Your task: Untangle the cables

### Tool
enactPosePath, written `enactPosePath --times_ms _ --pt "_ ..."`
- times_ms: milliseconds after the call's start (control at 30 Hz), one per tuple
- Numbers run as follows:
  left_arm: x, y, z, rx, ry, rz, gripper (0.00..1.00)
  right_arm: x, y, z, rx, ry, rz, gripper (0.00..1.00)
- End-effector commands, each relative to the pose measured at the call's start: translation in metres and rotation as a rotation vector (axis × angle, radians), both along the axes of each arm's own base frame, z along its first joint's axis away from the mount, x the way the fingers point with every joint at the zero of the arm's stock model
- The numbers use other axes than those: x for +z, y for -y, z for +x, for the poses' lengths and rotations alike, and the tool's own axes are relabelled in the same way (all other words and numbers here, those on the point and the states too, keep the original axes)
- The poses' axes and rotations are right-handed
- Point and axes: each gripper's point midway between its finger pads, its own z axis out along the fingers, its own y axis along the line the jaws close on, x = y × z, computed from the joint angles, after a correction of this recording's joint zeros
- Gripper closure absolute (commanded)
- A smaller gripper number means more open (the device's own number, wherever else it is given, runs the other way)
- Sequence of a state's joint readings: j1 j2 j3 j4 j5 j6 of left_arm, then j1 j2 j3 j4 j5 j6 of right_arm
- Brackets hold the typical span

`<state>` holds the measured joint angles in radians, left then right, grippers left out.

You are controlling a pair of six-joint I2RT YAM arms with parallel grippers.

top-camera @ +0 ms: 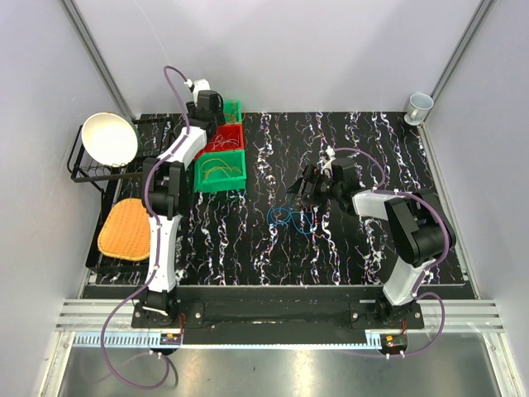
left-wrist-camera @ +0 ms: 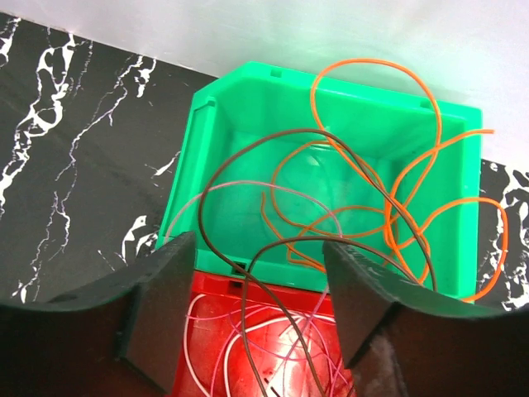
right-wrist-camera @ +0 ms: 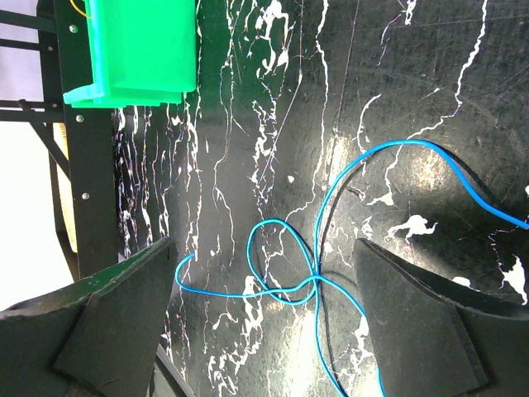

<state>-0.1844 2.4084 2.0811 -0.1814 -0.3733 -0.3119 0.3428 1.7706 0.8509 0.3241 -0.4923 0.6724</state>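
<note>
The cables lie in two places. Orange cables (left-wrist-camera: 397,190) fill the far green bin (left-wrist-camera: 207,149), and pink cables (left-wrist-camera: 240,318) lie in the red bin (left-wrist-camera: 216,289). A brown cable (left-wrist-camera: 216,178) arcs from the green bin down between the fingers of my left gripper (left-wrist-camera: 258,244), which hangs open over the red bin (top-camera: 227,136); its pads do not touch the cable. On the table a blue cable (right-wrist-camera: 289,273) lies loosely looped over itself. My right gripper (right-wrist-camera: 263,248) hovers open above it, seen from above at the right gripper (top-camera: 307,188) and blue cable (top-camera: 289,219).
A nearer green bin (top-camera: 221,169) holds yellow cables (top-camera: 216,165). A white bowl (top-camera: 110,138) sits on a black rack (top-camera: 78,161) at the left, with an orange mat (top-camera: 124,227) below it. A cup (top-camera: 419,106) stands at the back right corner.
</note>
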Motion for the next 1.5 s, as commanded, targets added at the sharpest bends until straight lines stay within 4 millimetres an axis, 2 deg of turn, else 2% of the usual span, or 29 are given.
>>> enactPosePath --times_ms 0,67,200,300,333,567,633,667,700,733,867,1100,1300,1333,1367,1467 --pt "0.031 -0.003 0.018 0.007 0.107 -0.015 0.41 0.014 -0.005 0.011 0.013 0.038 0.028 0.07" --pt "0.032 -0.002 0.019 -0.003 0.116 -0.017 0.47 0.012 -0.006 0.011 0.015 0.032 0.029 0.07" --pt "0.036 0.002 0.019 -0.024 0.122 -0.021 0.69 0.011 -0.006 0.011 0.015 0.030 0.029 0.07" --pt "0.037 0.002 0.019 -0.025 0.125 -0.023 0.78 0.011 -0.006 0.011 0.018 0.030 0.030 0.07" --pt "0.037 0.003 0.019 -0.028 0.125 -0.022 0.84 0.011 -0.006 0.011 0.017 0.028 0.030 0.07" --pt "0.039 0.004 0.006 -0.036 0.111 -0.036 0.99 0.011 -0.006 0.010 0.018 0.027 0.031 0.08" --pt "0.047 0.003 0.001 -0.034 0.121 -0.043 1.00 0.013 -0.007 0.011 0.018 0.033 0.033 0.08" --pt "0.042 0.004 -0.003 -0.037 0.111 -0.044 1.00 0.013 -0.007 0.011 0.017 0.031 0.033 0.08" --pt "0.048 0.002 -0.005 -0.035 0.117 -0.047 1.00 0.012 -0.007 0.011 0.017 0.028 0.034 0.07" --pt "0.042 0.003 -0.008 -0.036 0.104 -0.049 1.00 0.011 -0.007 0.011 0.019 0.027 0.033 0.08" --pt "0.046 0.007 -0.017 -0.045 0.101 -0.049 1.00 0.013 -0.007 0.010 0.021 0.027 0.038 0.07" --pt "0.070 0.010 -0.028 -0.053 0.129 -0.033 1.00 0.014 -0.008 0.009 0.022 0.029 0.043 0.07" --pt "0.067 0.014 -0.045 -0.055 0.106 -0.025 1.00 0.017 -0.007 0.010 0.022 0.034 0.045 0.08" --pt "0.059 0.013 -0.049 -0.049 0.092 -0.028 1.00 0.017 -0.008 0.009 0.024 0.034 0.045 0.08" --pt "0.061 0.014 -0.053 -0.049 0.096 -0.030 1.00 0.017 -0.008 0.008 0.025 0.034 0.046 0.08" --pt "0.053 0.015 -0.063 -0.037 0.074 -0.031 1.00 0.019 -0.008 0.008 0.026 0.036 0.052 0.08"
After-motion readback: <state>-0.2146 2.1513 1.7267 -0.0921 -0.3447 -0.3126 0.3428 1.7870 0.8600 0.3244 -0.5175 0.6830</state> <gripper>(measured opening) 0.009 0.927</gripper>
